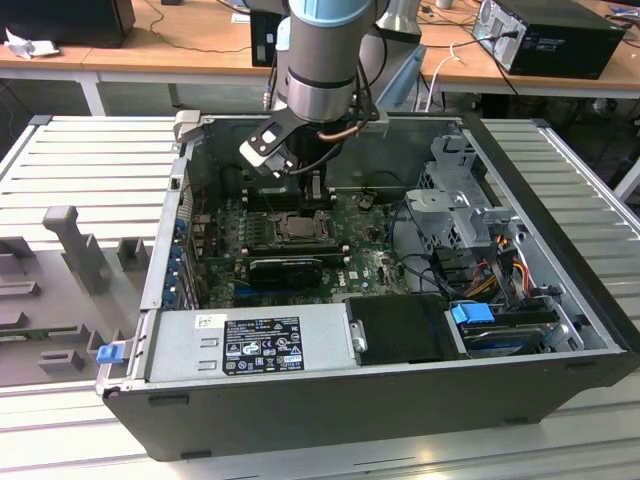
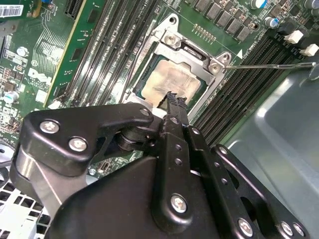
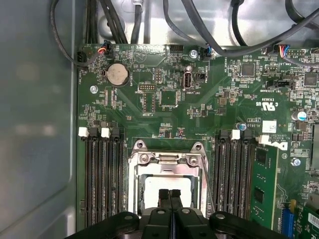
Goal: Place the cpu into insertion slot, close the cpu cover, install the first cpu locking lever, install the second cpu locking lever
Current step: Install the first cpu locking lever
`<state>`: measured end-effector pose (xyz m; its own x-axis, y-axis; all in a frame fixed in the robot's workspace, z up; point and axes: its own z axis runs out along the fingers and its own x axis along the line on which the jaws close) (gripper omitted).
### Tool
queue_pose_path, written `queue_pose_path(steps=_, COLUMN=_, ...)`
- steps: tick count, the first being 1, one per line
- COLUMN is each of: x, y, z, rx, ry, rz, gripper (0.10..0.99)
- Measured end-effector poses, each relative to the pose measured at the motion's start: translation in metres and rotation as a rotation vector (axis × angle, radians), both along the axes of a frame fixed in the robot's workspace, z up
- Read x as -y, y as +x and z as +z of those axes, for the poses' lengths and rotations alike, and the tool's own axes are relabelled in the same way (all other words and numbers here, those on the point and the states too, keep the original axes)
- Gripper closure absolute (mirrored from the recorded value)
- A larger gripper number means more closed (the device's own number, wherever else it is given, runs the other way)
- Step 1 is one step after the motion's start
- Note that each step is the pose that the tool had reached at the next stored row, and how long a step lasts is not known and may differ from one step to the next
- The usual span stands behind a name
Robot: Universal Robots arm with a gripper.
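The gripper [image 3: 170, 195], pinched closed and empty, is hovering over the insertion slot [image 3: 133, 179] — the cpu [image 2: 172, 79] is lying inside it under the cpu cover [image 2: 192, 57]; any pressing wants keeping square.

Computer case [image 1: 380, 410]: lies open on its side on a slatted grey tabletop [image 1: 90, 160].
Power supply [image 1: 250, 345]: silver, labelled, along the case's near edge, beside a blue latch [image 1: 108, 352].
Memory slots [image 3: 102, 179]: long, black, white-tipped.
Coin battery [image 3: 118, 74]: seated on the green board.
Expansion card [image 1: 287, 268]: black, mid-board.
Coloured wiring [image 1: 500, 262]: bundled by the drive cage.
Background: wooden desks [image 1: 180, 55], one carrying a black box [image 1: 560, 35].
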<state>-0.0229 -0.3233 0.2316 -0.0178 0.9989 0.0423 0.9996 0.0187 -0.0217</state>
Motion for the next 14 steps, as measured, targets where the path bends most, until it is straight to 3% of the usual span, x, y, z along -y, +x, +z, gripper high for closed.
queue_pose_path(steps=6, x=0.0000, y=0.0000, z=0.0064, rx=0.0000, ry=0.000, rz=0.000, gripper=0.980)
queue_pose_path(steps=10, x=0.0000, y=0.0000, z=0.0192, rx=0.0000, ry=0.000, rz=0.000, gripper=0.980)
queue_pose_path(steps=14, x=-0.0001, y=0.0000, z=0.0254, rx=-0.0001, ry=0.000, rz=0.000, gripper=0.980)
